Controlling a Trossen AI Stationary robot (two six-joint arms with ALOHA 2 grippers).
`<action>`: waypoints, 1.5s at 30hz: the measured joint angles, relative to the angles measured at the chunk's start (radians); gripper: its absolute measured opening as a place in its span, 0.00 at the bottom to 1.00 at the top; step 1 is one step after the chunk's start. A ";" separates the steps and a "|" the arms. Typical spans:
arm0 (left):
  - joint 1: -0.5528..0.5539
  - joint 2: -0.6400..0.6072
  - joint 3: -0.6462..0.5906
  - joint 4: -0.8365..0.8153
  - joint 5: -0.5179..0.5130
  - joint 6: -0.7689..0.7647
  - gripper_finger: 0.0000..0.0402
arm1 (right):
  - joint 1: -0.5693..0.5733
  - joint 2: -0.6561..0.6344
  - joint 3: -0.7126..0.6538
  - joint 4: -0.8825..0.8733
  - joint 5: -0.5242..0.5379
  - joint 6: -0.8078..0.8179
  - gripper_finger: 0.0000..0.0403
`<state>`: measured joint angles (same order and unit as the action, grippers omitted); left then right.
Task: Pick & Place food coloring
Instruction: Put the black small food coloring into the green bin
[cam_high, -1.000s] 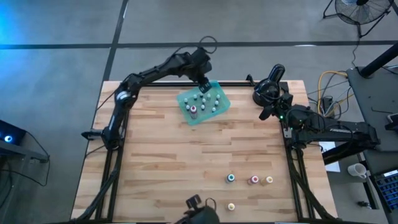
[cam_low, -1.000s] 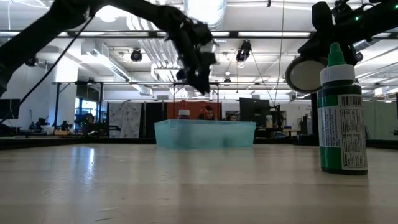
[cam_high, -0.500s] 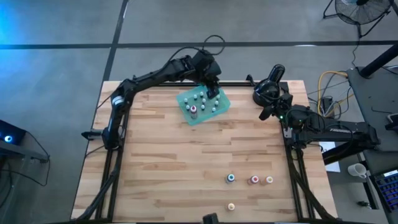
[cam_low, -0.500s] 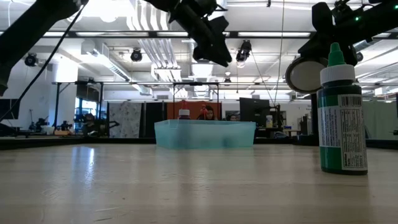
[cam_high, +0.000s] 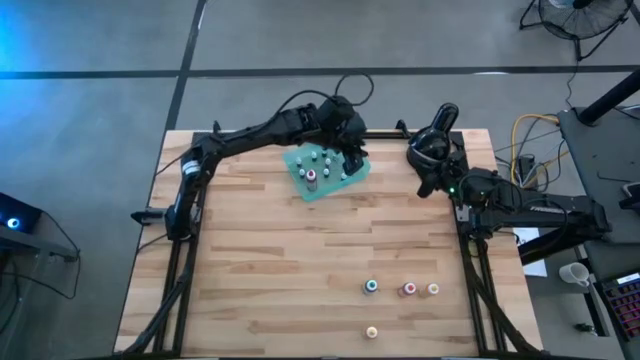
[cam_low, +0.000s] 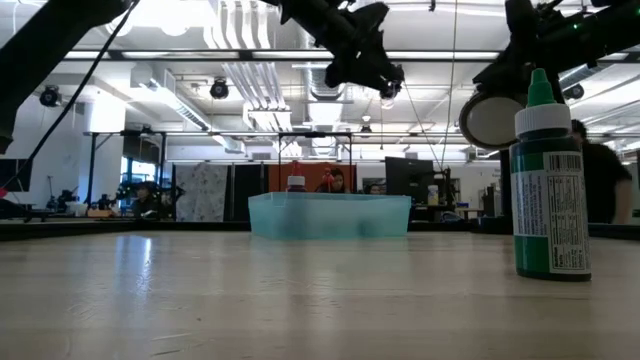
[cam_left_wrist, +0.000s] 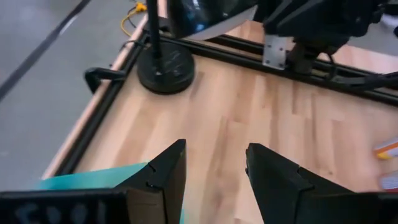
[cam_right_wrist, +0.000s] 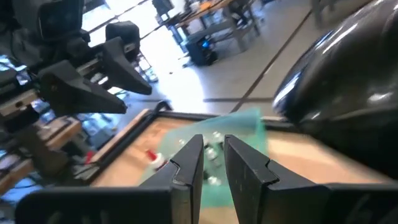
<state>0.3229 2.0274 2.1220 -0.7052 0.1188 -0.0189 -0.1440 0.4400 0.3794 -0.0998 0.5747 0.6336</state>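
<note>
The left end effector (cam_high: 355, 160) is seen raised above the right edge of the translucent teal rectangular plastic tray (cam_high: 300, 161), which lies on the pale wooden desk (cam_high: 270, 260) near its far edge. Its two dark fingers (cam_left_wrist: 163, 177) are parted with nothing between them. Several small white-capped food coloring bottles (cam_high: 322, 165) are seen standing inside the tray. Four more tiny food coloring bottles (cam_high: 405, 290) are left on the desk well apart from the tray, at the near right: three in a row and one nearer the front edge. In the low view, one green-capped bottle (cam_low: 547, 180) is shown upright close to the camera. The right end effector (cam_high: 425, 183) is kept at the far right of the desk, just beside the black round lamp-like device (cam_high: 432, 140); its fingers (cam_right_wrist: 186, 168) are nearly closed on nothing.
</note>
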 joint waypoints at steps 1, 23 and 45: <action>-0.008 0.000 0.000 -0.001 0.000 -0.012 0.35 | 0.000 0.000 0.000 -0.001 -0.017 0.014 0.15; -0.225 0.002 0.000 -0.060 -0.155 -0.056 0.35 | 0.002 0.000 -0.002 -0.001 -0.550 0.064 0.15; -0.244 -0.035 -0.001 -0.408 -0.192 -0.005 0.35 | 0.002 0.011 0.003 0.185 -0.243 0.229 0.15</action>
<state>0.0784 1.9923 2.1208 -1.1135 -0.0730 -0.0242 -0.1421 0.4515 0.3828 0.0851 0.3319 0.8624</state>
